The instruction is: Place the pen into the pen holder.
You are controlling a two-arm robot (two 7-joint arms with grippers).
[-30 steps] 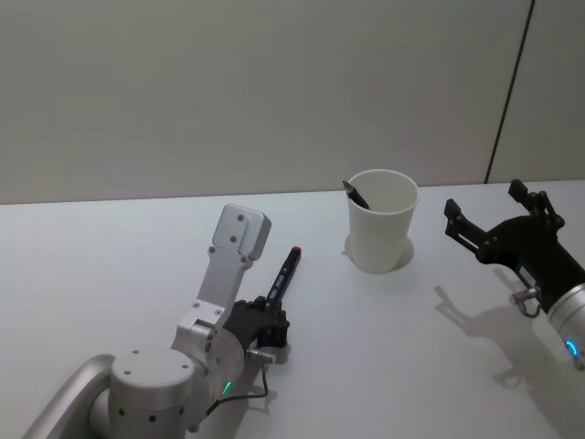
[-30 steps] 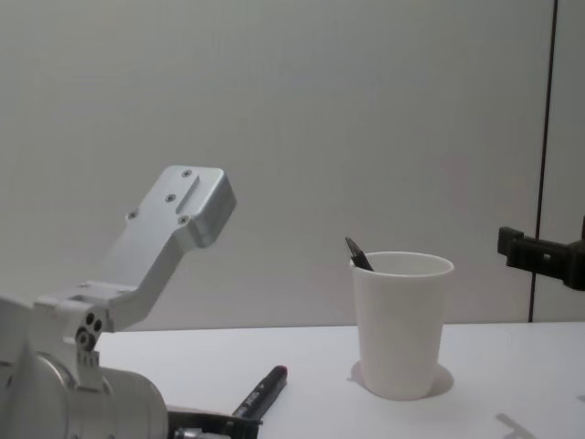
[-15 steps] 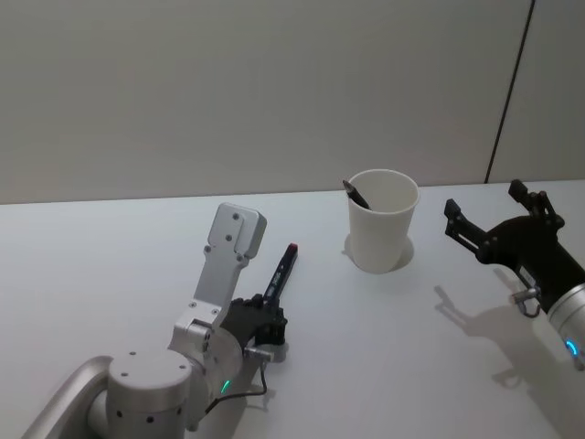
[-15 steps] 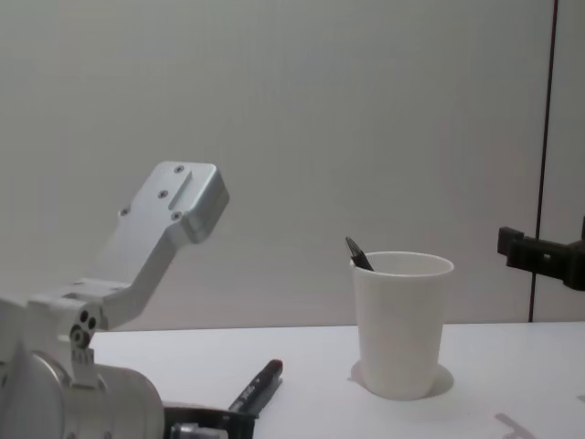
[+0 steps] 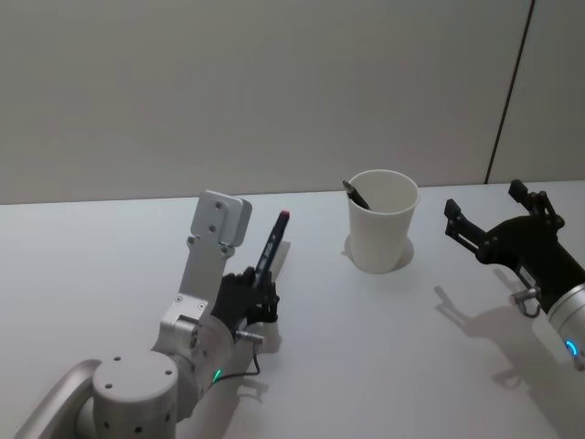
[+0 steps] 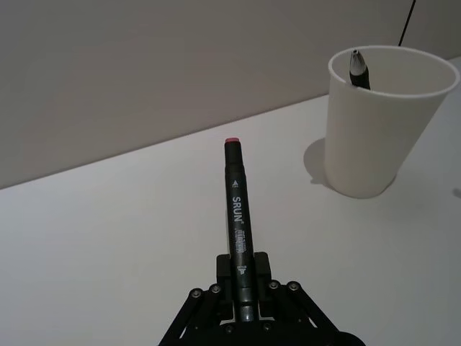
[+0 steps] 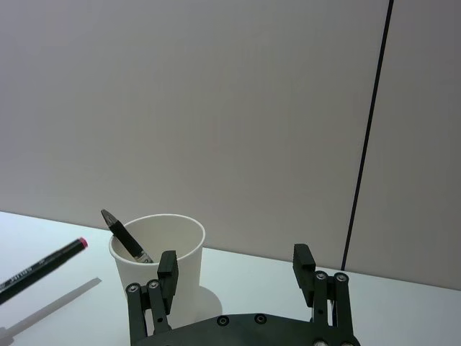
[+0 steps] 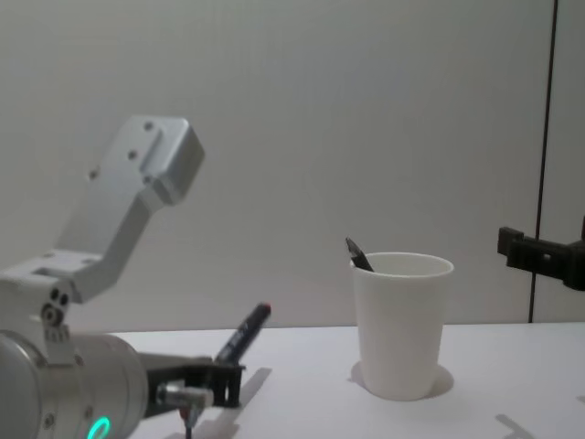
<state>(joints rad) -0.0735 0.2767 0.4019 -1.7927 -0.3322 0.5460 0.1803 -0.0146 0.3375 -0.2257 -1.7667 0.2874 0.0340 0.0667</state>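
Left of pen holder [image 5: 382,222], left gripper [image 6: 242,272] grips SRUN-marked pen [image 6: 238,202], right gripper [image 7: 235,259] wide

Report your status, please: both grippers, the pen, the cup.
Left gripper shut on pen, held above table, left of cup. Right gripper open, idle right of cup. Cup upright, another pen inside. Nothing between pen and cup.

The left arm [image 5: 137,407] is reaching forward over the front left part of the worktop [image 5: 384,366], with its wrist tilting upward. The left gripper [image 5: 254,297] is hanging clear of the surface, and its jaws are clamping the lower end of the pen [image 5: 272,242], which is slanting up and forward. The right gripper [image 5: 484,203] is hovering near the worktop's right edge, jaws standing wide apart.
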